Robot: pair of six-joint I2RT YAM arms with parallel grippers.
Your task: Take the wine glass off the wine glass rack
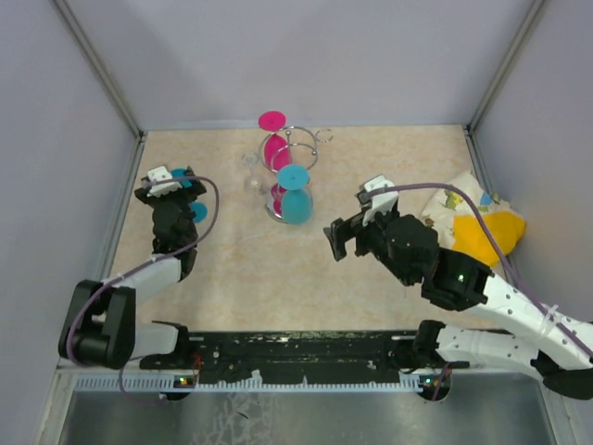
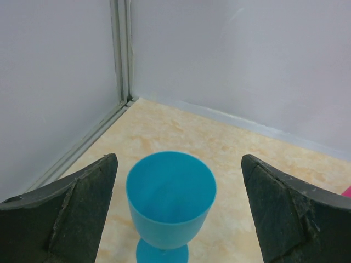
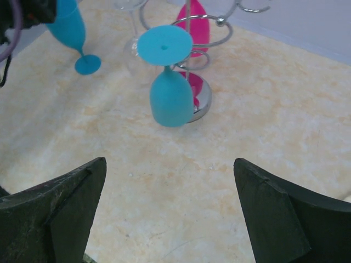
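Note:
The wine glass rack [image 1: 301, 148] stands at the back middle, its shiny round base [image 3: 201, 99] on the table. A blue wine glass [image 1: 296, 202] hangs upside down from it, foot disc up [image 3: 164, 45]. A pink glass [image 1: 275, 146] hangs on the far side, and a clear glass [image 1: 250, 178] hangs on the left side. My left gripper [image 1: 176, 183] is open around a second blue glass [image 2: 171, 194] that stands upright on the table, with gaps on both sides. My right gripper [image 1: 336, 238] is open and empty, in front and to the right of the rack.
A white and yellow cloth [image 1: 474, 224] lies at the right edge. Grey walls close the table on the left, back and right. The left gripper is close to the left wall and its corner post [image 2: 120, 49].

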